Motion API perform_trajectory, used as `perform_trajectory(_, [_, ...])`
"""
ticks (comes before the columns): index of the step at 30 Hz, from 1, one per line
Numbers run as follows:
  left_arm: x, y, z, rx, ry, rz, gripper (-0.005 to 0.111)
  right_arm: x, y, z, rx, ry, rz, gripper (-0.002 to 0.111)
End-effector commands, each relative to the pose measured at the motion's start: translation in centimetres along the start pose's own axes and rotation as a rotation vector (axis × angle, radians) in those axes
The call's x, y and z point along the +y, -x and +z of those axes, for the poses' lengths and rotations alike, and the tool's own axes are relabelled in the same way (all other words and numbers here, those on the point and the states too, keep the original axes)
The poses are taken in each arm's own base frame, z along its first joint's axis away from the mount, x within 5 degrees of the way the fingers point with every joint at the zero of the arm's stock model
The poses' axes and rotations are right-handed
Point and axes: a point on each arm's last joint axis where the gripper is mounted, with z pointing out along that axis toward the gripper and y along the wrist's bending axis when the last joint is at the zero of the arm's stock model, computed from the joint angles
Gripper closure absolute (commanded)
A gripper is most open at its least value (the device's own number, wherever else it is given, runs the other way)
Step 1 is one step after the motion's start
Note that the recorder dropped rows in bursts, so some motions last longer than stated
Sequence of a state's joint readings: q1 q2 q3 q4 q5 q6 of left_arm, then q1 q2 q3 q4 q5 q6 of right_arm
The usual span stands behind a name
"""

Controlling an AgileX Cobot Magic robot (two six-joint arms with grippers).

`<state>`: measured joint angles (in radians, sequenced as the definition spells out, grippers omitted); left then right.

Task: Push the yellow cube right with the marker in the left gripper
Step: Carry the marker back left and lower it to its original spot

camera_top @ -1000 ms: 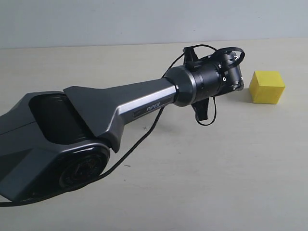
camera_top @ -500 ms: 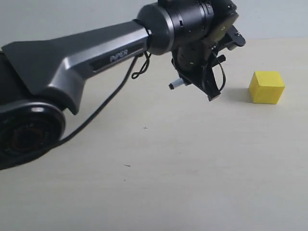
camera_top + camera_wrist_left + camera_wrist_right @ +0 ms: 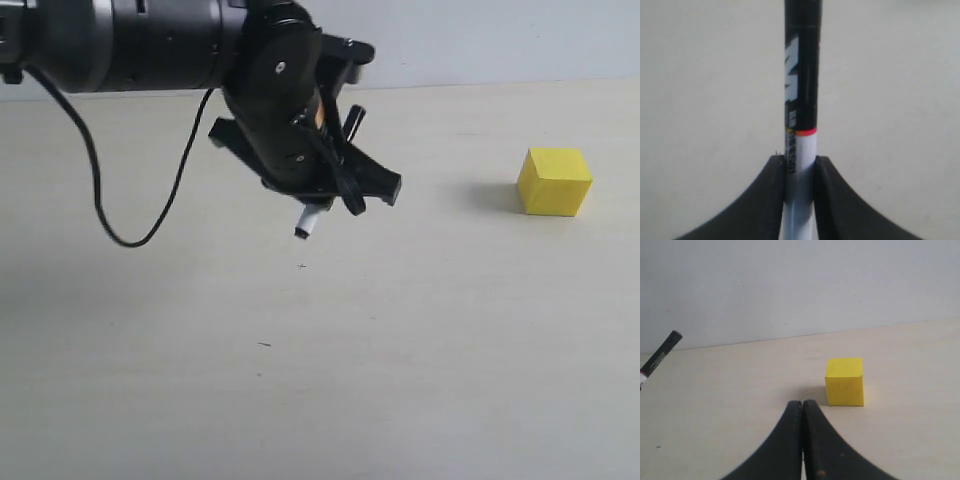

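Now, left gripper [image 3: 335, 190]: it pinches the marker [image 3: 308, 222] between its two black fingers [image 3: 772, 172]. It hangs in the air over the table [image 3: 400, 350].
Marker: it is tilted. Its white end points down at the table, and its black end sticks up out of the gripper. In the left wrist view the fingers press on the white part, and a thin red ring sits where the white part meets the black part.
Yellow cube [image 3: 554, 181]: it sits flat on the table, on the right side of the exterior view. It is well apart from the marker and from the left gripper. Nothing touches it.
Right gripper [image 3: 802, 407]: its two black fingers are pressed together with nothing between them. The yellow cube is well away from its tips and a bit to one side, and they do not touch.
Cable [image 3: 100, 200]: a black cable hangs in a loop from the left arm.
Wall [image 3: 790, 285]: it is plain and pale, behind the table.
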<state>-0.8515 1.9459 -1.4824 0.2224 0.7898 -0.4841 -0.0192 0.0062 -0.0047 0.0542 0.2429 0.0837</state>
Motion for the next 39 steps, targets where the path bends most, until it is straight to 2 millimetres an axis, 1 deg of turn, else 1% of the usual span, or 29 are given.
perform_trajectory(1, [0.9, -2.2, 1.2, 0.146, -0.025, -0.126, 0.107, -0.1, -0.1, 0.0, -0.007, -0.005, -0.006, 0.108])
perform_trajectory(3, [1.0, -2.9, 1.9, 0.17, -0.02, -0.144, 0.107, -0.1, -0.1, 0.0, -0.007, -0.005, -0.006, 0.108])
perform_trajectory(5, [1.0, -3.4, 2.7, 0.159, -0.023, -0.201, 0.107, -0.1, -0.1, 0.0, -0.007, -0.005, -0.006, 0.108])
perform_trajectory(8, [0.8, -3.4, 3.5, 0.124, -0.04, -0.283, 0.107, -0.1, -0.1, 0.0, -0.007, -0.005, -0.006, 0.108])
perform_trajectory(11, [0.9, -3.6, 3.9, 0.146, -0.028, -0.285, 0.107, -0.1, -0.1, 0.0, -0.007, -0.005, -0.006, 0.108])
perform_trajectory(15, [1.1, -4.4, 4.1, 0.218, 0.005, -0.222, 0.107, -0.1, -0.1, 0.0, -0.007, -0.005, -0.006, 0.108])
perform_trajectory(16, [1.1, -4.5, 4.1, 0.235, 0.012, -0.239, 0.107, -0.1, -0.1, 0.0, -0.007, -0.005, -0.006, 0.108])
perform_trajectory(18, [1.7, -4.6, 4.2, 0.264, 0.022, -0.39, 0.107, -0.1, -0.1, 0.0, -0.007, -0.005, -0.006, 0.108])
perform_trajectory(20, [2.7, -4.6, 4.7, 0.307, 0.039, -0.522, 0.107, -0.1, -0.1, 0.0, -0.007, -0.005, -0.006, 0.108])
perform_trajectory(22, [3.1, -4.8, 5.2, 0.335, 0.03, -0.565, 0.107, -0.1, -0.1, 0.0, -0.007, -0.005, -0.006, 0.108])
perform_trajectory(26, [2.8, -4.9, 6.6, 0.344, 0.003, -0.597, 0.107, -0.1, -0.1, 0.0, -0.007, -0.005, -0.006, 0.108])
perform_trajectory(29, [2.5, -4.6, 7.3, 0.308, -0.045, -0.604, 0.107, -0.1, -0.1, 0.0, -0.007, -0.005, -0.006, 0.108])
perform_trajectory(35, [2.4, -4.4, 7.5, 0.275, -0.064, -0.611, 0.107, -0.1, -0.1, 0.0, -0.007, -0.005, -0.006, 0.108])
perform_trajectory(39, [2.4, -4.3, 7.5, 0.27, -0.071, -0.57, 0.107, -0.1, -0.1, 0.0, -0.007, -0.005, -0.006, 0.108])
